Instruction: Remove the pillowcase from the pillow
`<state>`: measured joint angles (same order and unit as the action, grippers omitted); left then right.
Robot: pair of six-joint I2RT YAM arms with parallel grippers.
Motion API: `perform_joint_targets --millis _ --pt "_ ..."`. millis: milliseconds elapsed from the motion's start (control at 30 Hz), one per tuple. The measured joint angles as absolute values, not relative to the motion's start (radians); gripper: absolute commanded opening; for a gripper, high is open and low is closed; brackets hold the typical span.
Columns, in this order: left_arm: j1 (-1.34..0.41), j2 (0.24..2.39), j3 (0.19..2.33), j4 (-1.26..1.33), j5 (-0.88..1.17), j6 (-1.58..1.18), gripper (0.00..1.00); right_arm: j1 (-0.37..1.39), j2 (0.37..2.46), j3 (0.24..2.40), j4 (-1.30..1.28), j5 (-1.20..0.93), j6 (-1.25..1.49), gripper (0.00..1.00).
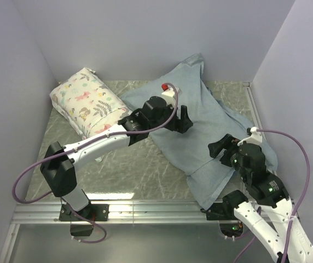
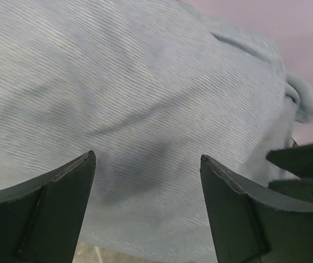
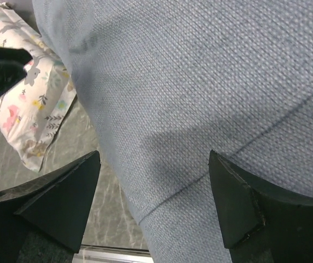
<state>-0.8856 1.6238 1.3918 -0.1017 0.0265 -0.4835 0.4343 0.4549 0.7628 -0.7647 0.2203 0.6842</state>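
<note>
The pillowcase lies grey-blue side out, from the back wall to the table's front right. It fills the left wrist view and the right wrist view. No fish print shows. The floral-print pillow is in plain view at the back left. My left gripper is open just over the middle of the case, nothing between its jaws. My right gripper is open over the case's near part, by a stitched seam, and holds nothing.
The floral-print pillow sits at the back left, also in the right wrist view. Grey walls close in the marbled table on three sides. A metal rail runs along the front edge.
</note>
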Motion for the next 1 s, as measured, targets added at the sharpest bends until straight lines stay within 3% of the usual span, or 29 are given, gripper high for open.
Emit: perform_joint_targets --millis 333,433,533,567,667,867,1000 --pt "-0.978 1.611 1.346 -0.086 0.038 -0.482 0.83 0.434 0.423 0.743 -0.793 0.216 0.721 0.82" --pt "-0.986 1.611 1.345 -0.086 0.037 -0.483 0.83 0.434 0.426 0.716 -0.770 0.208 0.736 0.71" --pt "-0.990 1.602 1.325 -0.079 0.027 -0.483 0.81 0.434 0.439 0.712 -0.744 0.205 0.742 0.50" --pt "-0.990 1.596 1.312 -0.077 0.024 -0.483 0.81 0.434 0.445 0.714 -0.735 0.205 0.741 0.35" --pt "-0.990 1.577 1.275 -0.078 0.019 -0.482 0.81 0.434 0.490 0.737 -0.710 0.202 0.739 0.16" --pt "-1.000 1.523 1.191 -0.044 0.015 -0.466 0.89 0.434 0.617 0.823 -0.628 0.185 0.718 0.00" --pt "-1.019 1.495 1.154 0.029 0.034 -0.451 0.93 0.422 0.719 0.886 -0.559 0.161 0.698 0.00"
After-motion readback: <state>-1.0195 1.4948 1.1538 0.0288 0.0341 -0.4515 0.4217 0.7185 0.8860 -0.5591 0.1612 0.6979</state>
